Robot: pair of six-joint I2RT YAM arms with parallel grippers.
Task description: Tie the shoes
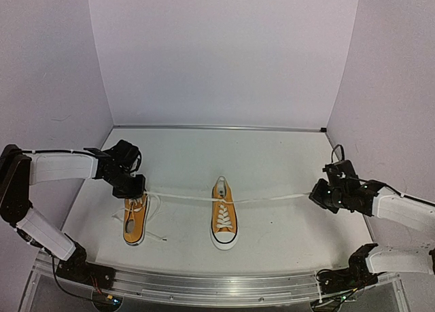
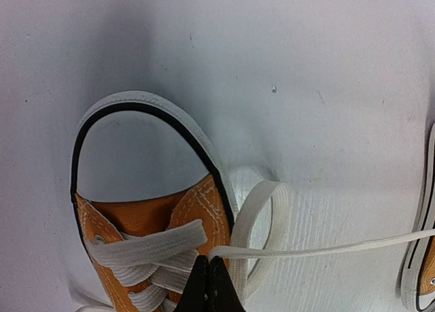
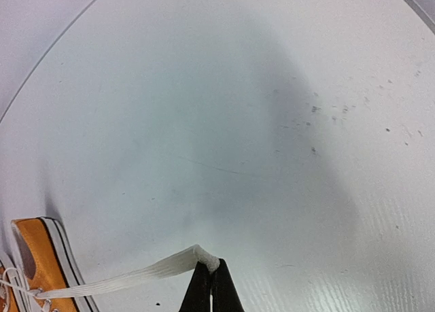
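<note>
2 shoes, 2 grippers, 2 lace ends pulled into 1 taut line. L gripper [image 1: 141, 188] hangs over the far end of the left shoe [image 1: 135, 221], near the table's [image 1: 272, 156] left edge, jaws shut on the left lace end [image 2: 326, 247]. Lace runs rt to the middle shoe [image 1: 224, 220] and on to the right lace end [image 3: 136, 276], pinched shut in the R gripper [image 1: 317, 195] near the rt edge. Bare table behind both shoes.

a white table [image 1: 272, 156] enclosed by pale walls [image 1: 224, 54], with an aluminium rail [image 1: 224, 285] along its near edge.
</note>
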